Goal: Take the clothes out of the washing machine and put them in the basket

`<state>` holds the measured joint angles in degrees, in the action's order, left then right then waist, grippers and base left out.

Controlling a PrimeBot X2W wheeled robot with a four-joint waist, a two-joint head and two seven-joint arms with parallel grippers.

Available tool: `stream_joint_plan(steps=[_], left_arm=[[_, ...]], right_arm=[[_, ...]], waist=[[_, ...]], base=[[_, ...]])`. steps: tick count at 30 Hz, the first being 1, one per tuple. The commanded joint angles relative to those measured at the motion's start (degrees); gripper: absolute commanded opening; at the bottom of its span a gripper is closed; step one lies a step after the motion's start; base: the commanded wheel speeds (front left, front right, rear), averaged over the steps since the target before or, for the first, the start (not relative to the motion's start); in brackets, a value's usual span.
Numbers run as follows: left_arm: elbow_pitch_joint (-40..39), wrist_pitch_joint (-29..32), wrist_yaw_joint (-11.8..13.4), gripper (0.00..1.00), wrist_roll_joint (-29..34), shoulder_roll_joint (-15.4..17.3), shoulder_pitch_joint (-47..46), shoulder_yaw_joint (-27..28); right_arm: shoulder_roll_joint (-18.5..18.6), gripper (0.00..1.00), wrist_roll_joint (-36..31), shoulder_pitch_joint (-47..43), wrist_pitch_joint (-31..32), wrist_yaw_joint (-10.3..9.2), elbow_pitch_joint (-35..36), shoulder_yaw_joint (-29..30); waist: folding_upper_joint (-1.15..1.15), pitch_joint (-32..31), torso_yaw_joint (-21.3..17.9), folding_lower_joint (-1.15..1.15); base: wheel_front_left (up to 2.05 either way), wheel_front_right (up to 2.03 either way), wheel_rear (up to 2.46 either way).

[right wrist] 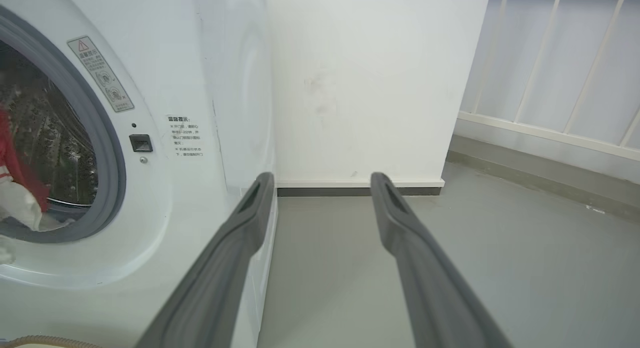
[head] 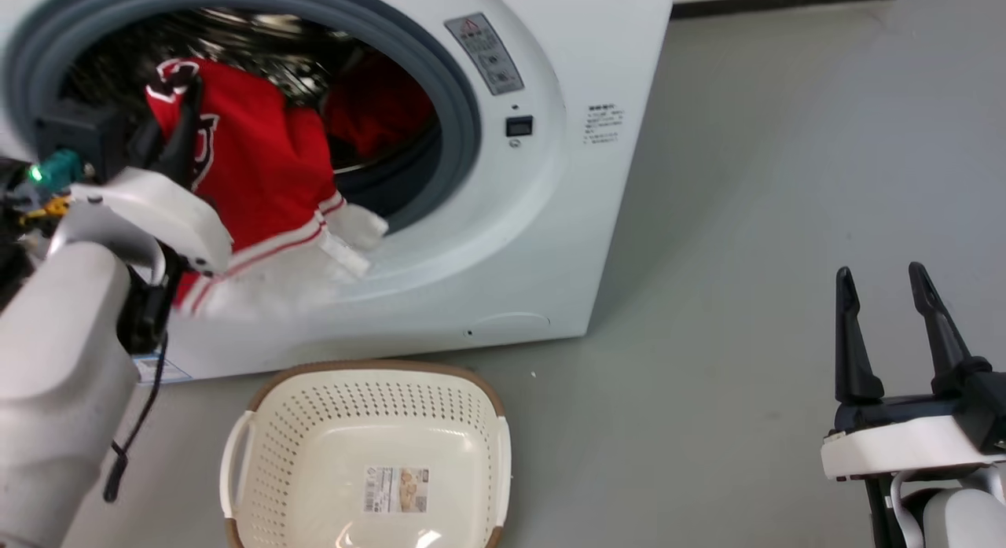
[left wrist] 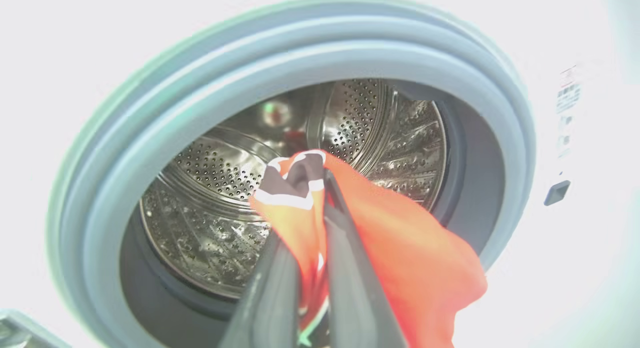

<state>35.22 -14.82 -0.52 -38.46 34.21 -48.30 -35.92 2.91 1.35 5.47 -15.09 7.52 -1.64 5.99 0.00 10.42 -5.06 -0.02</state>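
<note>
A red garment (head: 259,178) with white trim hangs out over the grey rim of the washing machine (head: 542,218), my left gripper (head: 185,84) shut on its upper end. In the left wrist view the red cloth (left wrist: 400,248) is pinched between the two dark fingers (left wrist: 345,248) in front of the steel drum. A second red garment (head: 377,108) lies deeper in the drum. The cream basket (head: 369,454) with brown rim stands on the floor just below the porthole, with nothing in it. My right gripper (head: 880,277) is open at the lower right, away from the machine.
Grey floor (head: 747,218) stretches to the right of the machine. In the right wrist view a white wall (right wrist: 360,88) stands behind the machine and a pale railing (right wrist: 550,63) runs along the far right.
</note>
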Motion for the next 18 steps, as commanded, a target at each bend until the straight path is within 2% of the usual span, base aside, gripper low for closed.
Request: stream_joint_plan(steps=[1, 11, 14, 18], left_arm=[[-2.51, -0.28, 1.02, 0.0, 0.27, 0.34, 2.41, 0.75], [-24.14, -0.44, 9.56, 0.0, 0.5, 2.8, 19.09, 4.46], [-27.38, -0.44, 10.91, 0.0, 0.57, 3.34, 23.55, 3.89], [-28.08, -0.26, 11.41, 0.0, 0.35, 3.09, 27.52, 2.55]], right_arm=[[-0.04, 1.0, -0.31, -1.51, -0.12, -0.06, -0.05, 0.13], [-0.04, 1.0, -0.82, -3.46, -0.12, -0.06, 0.15, 0.44], [-0.04, 1.0, -0.86, -3.61, -0.12, -0.05, 0.16, 0.27], [-0.05, 1.0, -0.93, -3.21, -0.12, -0.05, 0.21, -0.15]], waist=[[0.0, -2.41, 1.67, 0.02], [0.0, -4.8, 3.31, 0.02], [0.0, -4.62, 3.49, 0.02], [0.0, -3.63, 3.53, 0.02]], base=[[0.0, 0.0, 0.0], [0.0, 0.0, 0.0], [0.0, 0.0, 0.0], [0.0, 0.0, 0.0]])
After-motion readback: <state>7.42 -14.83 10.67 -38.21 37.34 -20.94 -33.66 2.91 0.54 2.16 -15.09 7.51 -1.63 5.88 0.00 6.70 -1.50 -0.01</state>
